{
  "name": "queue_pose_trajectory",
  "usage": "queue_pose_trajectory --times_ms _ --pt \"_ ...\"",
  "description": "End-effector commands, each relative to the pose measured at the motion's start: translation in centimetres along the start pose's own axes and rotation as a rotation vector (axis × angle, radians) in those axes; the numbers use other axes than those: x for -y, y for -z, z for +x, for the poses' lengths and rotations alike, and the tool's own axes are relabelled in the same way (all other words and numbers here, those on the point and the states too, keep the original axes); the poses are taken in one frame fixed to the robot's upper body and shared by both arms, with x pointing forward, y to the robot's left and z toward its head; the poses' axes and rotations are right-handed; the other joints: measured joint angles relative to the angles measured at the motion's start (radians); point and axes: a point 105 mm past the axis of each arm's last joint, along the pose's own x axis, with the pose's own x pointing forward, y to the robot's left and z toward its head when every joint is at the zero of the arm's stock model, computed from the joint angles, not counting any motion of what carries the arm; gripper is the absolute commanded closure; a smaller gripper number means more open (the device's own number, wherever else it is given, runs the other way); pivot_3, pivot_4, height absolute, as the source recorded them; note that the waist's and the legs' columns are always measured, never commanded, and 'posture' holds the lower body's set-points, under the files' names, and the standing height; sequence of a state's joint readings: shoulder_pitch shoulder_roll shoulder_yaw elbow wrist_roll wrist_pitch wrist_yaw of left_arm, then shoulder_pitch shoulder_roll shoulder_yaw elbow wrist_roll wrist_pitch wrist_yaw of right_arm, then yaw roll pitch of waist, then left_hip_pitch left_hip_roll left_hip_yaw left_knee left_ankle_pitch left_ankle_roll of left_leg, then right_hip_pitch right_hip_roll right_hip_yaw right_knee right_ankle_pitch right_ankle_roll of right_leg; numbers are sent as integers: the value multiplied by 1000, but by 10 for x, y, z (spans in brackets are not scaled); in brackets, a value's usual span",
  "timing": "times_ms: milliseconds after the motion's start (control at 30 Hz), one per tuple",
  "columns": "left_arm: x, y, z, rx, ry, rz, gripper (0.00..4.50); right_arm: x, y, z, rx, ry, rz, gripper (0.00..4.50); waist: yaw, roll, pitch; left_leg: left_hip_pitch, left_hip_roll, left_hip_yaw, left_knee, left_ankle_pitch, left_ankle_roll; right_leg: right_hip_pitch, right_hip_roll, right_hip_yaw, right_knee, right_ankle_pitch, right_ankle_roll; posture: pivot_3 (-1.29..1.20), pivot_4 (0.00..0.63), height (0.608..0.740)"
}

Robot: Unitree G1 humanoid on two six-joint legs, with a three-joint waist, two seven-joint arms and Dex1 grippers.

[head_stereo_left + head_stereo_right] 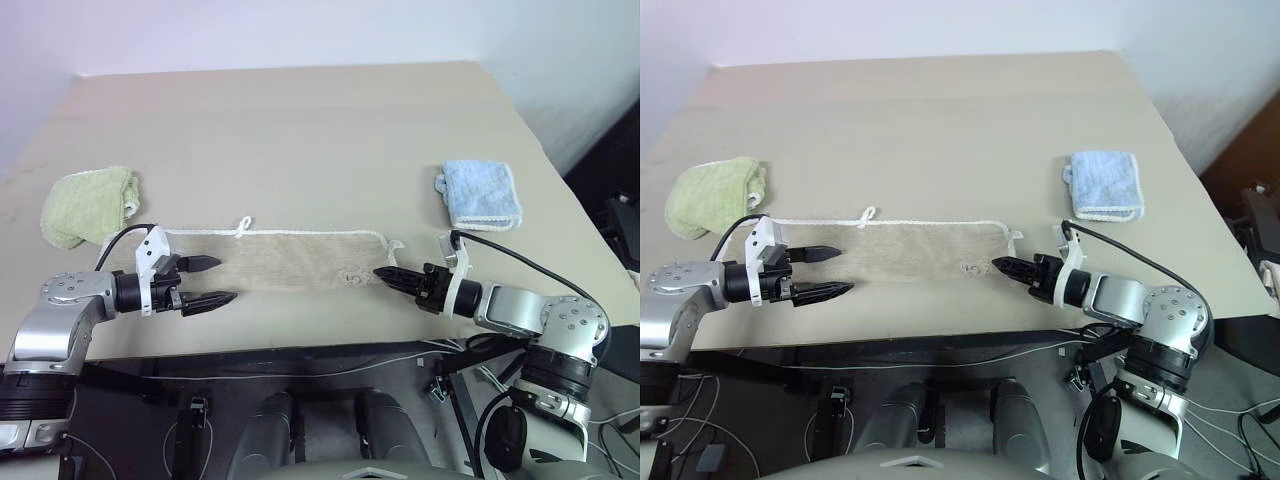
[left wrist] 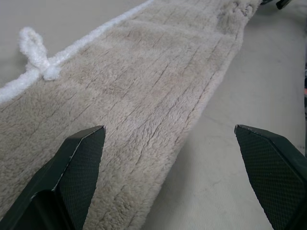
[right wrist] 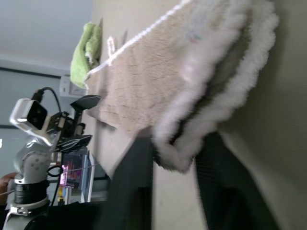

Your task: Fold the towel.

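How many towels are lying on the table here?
3: a folded green terry towel at the table's left edge, a folded light blue towel on the right side, and a long beige towel with white corded hem along its far edge.

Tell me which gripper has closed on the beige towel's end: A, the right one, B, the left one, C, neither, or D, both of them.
A: the right gripper is pinched shut on the towel at its near right corner, with the folded edge between its fingers in the right wrist view, while the left gripper stands open at the other end.
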State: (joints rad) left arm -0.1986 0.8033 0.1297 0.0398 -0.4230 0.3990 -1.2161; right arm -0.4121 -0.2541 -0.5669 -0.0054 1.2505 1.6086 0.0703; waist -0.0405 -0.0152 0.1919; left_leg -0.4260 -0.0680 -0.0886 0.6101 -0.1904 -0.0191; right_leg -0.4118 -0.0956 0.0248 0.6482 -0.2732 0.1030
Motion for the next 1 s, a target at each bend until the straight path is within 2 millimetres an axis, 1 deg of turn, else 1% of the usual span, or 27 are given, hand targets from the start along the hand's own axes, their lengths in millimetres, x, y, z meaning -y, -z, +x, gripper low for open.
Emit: queue_pose_trajectory --times_ms 33,133,333,367,433,500,567,633,700,800,833,1000 --pt "4 -9 2 13 5 43 0 -20 -3 -11 14 -83 -62 4475 1 0 0 0 0 0 0 0 0 0 0 0 0 0 0 0 150 740" --pt "3 -10 3 8 4 48 0 -18 -4 -23 9 -77 -65 4475 4 0 0 0 0 0 0 0 0 1 0 0 -1 0 0 0 150 740" --pt "6 -19 9 -1 19 64 0 -2 -22 -65 23 16 -60 4475 15 0 0 0 -1 1 1 -1 1 1 -1 0 -2 -1 -2 0 150 740" --pt "6 -21 10 -4 20 65 0 5 -25 -71 29 62 -60 4475 20 0 0 0 -1 1 1 -1 1 1 -1 -1 -2 -2 -3 0 150 740" --pt "6 -23 11 -6 22 67 0 12 -31 -80 38 119 -68 4475 24 0 0 0 0 1 1 -1 2 1 0 -1 -2 -2 -3 0 150 740" --pt "6 -25 12 -6 27 66 0 10 -35 -84 35 137 -105 4475 26 0 0 0 0 1 1 -1 2 2 0 -1 -2 -2 -3 0 150 740" --pt "6 -26 13 -6 30 64 0 7 -36 -83 32 129 -132 4475 25 0 0 0 0 2 1 -1 2 2 0 -1 -2 -2 -3 0 150 740" --pt "6 -26 13 -7 32 65 0 -3 -37 -76 24 95 -183 4475 26 0 0 0 0 2 1 -1 2 2 0 -1 -2 -2 -2 0 150 740" --pt "6 -26 14 -6 35 64 0 -18 -40 -66 30 57 -268 4475 25 0 0 0 0 2 1 -1 2 2 0 -1 -2 -2 -1 0 150 740" --pt "5 -24 13 2 34 58 0 -35 -46 -52 52 15 -335 4475 24 0 0 0 0 2 1 -1 2 2 0 -1 -2 -2 -1 0 150 740" --pt "5 -23 12 4 31 55 0 -45 -45 -46 50 -22 -366 4475 25 0 0 0 0 1 1 -1 2 2 0 -1 -2 -2 -1 0 150 740" --pt "3 -14 7 -13 26 51 0 -85 -33 -22 -32 -160 -492 4475 27 1 1 -1 0 1 1 -1 2 1 -1 -1 -4 -3 -2 0 150 740"
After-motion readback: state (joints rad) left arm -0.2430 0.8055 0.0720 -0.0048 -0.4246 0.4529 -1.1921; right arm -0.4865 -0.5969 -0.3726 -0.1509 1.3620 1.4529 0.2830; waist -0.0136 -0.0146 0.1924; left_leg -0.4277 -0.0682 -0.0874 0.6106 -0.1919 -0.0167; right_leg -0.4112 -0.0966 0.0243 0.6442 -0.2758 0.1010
